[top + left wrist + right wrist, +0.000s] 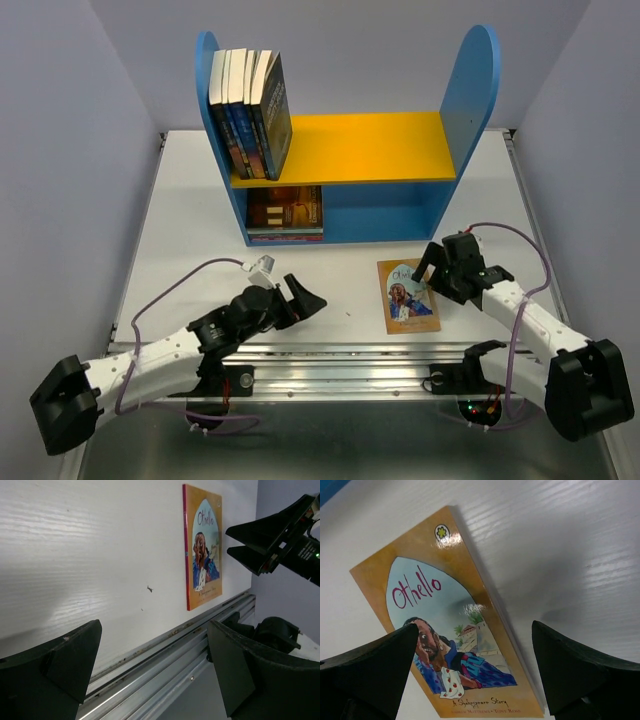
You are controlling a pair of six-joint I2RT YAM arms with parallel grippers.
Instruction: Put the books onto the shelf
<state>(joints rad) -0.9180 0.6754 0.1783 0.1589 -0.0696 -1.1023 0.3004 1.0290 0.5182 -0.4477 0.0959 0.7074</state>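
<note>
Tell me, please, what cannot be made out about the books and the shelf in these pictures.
- Upright books, top view: spine titles too small to read.
- Lower compartment books, top view: the yellow board shades them; their number is unclear.
- Othello book, right wrist view: the middle of its left edge lies behind a finger of the right gripper.

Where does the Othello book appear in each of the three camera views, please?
Top external: Othello book lying flat, right of centre.
Left wrist: Othello book at upper right, its cover upright.
Right wrist: Othello book fills centre-left, tilted.
Shared landmark: the open right claw, close to the book in every view.
</note>
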